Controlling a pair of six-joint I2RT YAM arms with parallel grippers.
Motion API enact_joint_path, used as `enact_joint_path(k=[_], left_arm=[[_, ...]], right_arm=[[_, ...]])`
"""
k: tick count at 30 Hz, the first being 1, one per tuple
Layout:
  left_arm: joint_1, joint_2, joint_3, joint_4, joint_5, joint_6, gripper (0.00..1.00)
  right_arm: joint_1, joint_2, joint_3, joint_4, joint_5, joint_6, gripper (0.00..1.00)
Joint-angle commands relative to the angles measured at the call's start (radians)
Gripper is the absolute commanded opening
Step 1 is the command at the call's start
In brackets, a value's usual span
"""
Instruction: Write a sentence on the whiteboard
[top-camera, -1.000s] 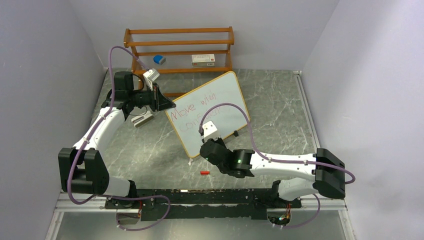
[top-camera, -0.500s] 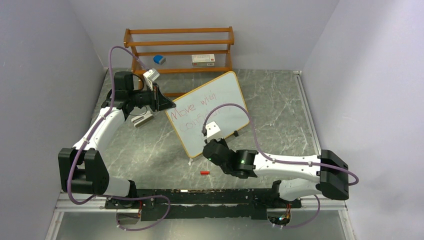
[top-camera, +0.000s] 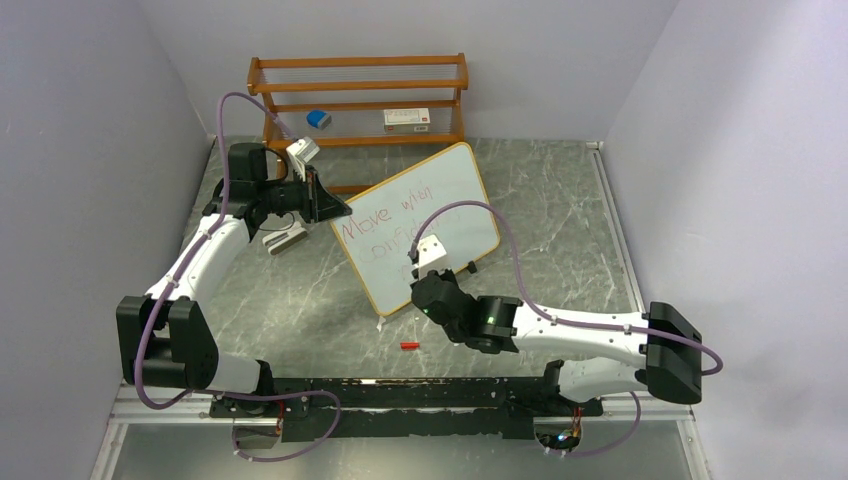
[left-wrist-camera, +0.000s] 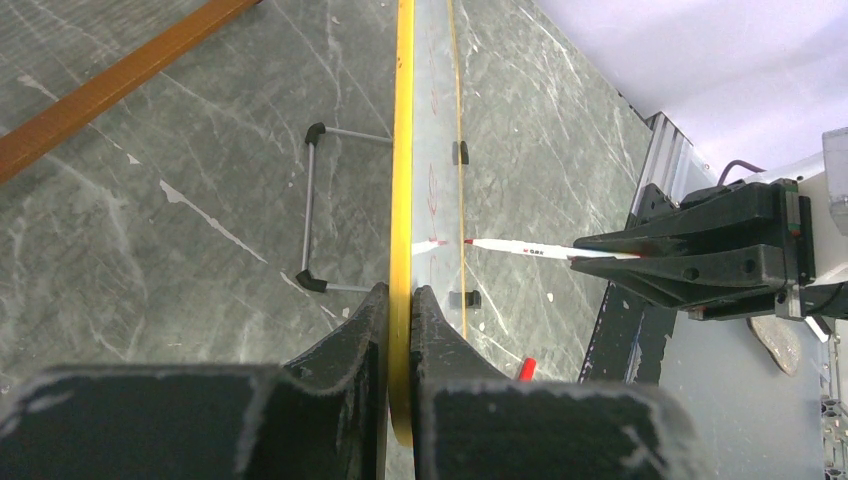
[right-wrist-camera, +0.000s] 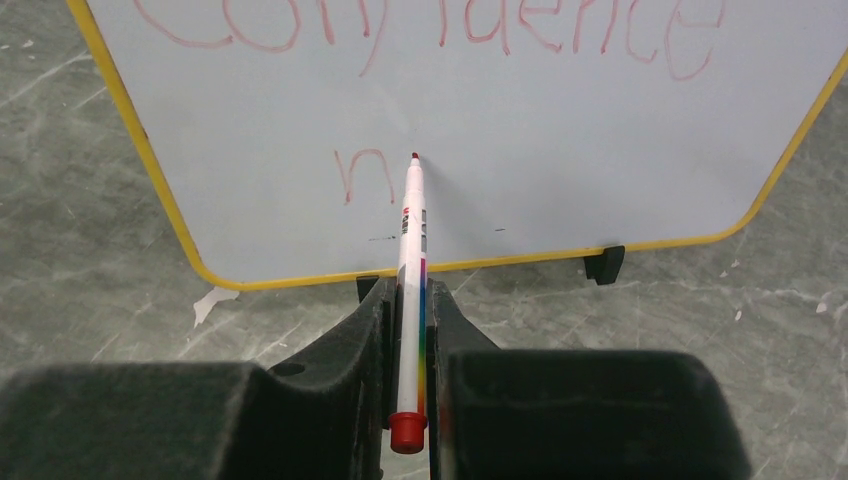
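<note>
My right pincer (right-wrist-camera: 410, 288), clenched on the marker (right-wrist-camera: 411, 230), has crept rightward along the whiteboard (top-camera: 455, 190); its tip now sits just right of a fresh "n" opening a third line, so I judge the sentence unfinished. My left pincer (left-wrist-camera: 399, 300) stays clamped on the board's yellow frame, steadying it mid-worktop (top-camera: 560, 200), nearer the far edge

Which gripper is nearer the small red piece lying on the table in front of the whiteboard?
Right. The right gripper, holding the marker, is just behind the red piece; the left gripper clamps the whiteboard at its far upper-left corner.
</note>
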Motion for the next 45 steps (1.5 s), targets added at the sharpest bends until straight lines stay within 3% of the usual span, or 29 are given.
enact_joint_path(k=[1, 30, 45], left_arm=[[-0.003, 0.006, 0.0, -0.025, -0.065, 0.067, 0.05], [-0.003, 0.006, 0.0, -0.026, -0.068, 0.068, 0.05], [-0.003, 0.008, 0.0, -0.025, -0.064, 0.067, 0.05]], right_arm=[[-0.013, 0.019, 0.001, 0.052, 0.007, -0.012, 0.0], [-0.022, 0.042, -0.034, -0.031, -0.081, 0.032, 0.0], [-0.033, 0.038, -0.033, -0.043, 0.018, 0.036, 0.0]])
